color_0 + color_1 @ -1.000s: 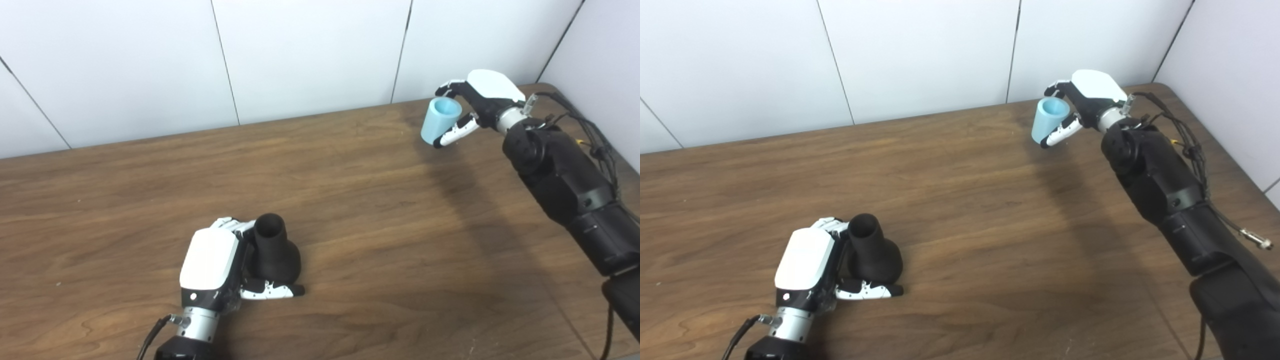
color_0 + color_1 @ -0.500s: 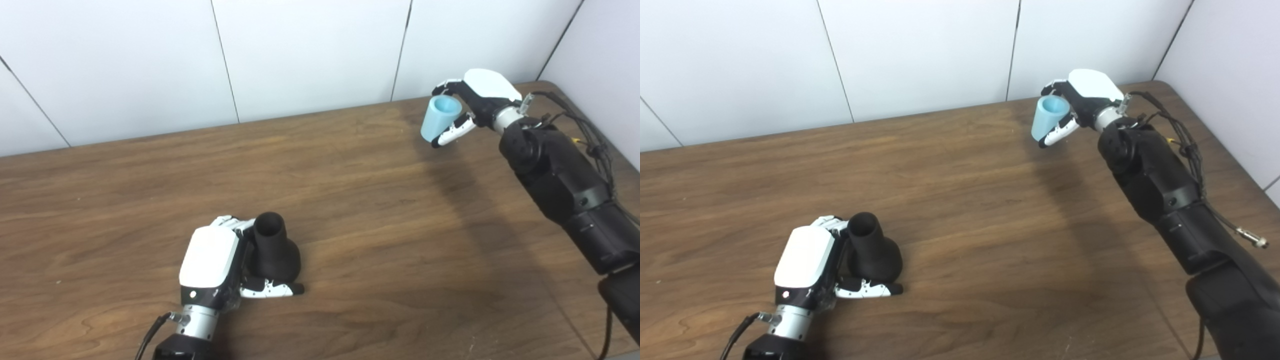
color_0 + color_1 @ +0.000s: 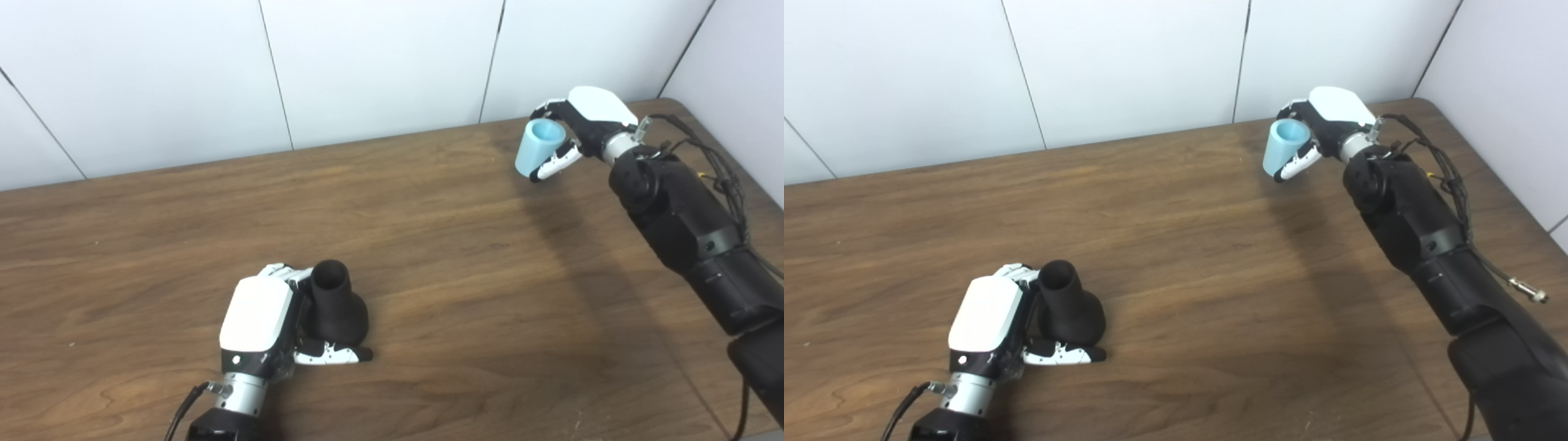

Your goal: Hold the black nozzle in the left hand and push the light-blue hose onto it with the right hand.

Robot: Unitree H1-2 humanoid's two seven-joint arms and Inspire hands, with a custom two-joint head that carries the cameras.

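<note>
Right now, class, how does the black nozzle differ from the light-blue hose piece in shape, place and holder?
The black nozzle flares to a wide base; the light-blue hose is a plain, slightly tapered tube. The nozzle stands on the table near the front, in the left hand; the hose is at the far right corner, tilted, in the right hand. Both show an open end on top.

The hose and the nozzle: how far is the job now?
Done: the left hand grips the black nozzle near the table's front, its opening upward. In hand: the right hand holds the light-blue hose at the far right. Left: bringing them together and pushing the hose on.
</note>
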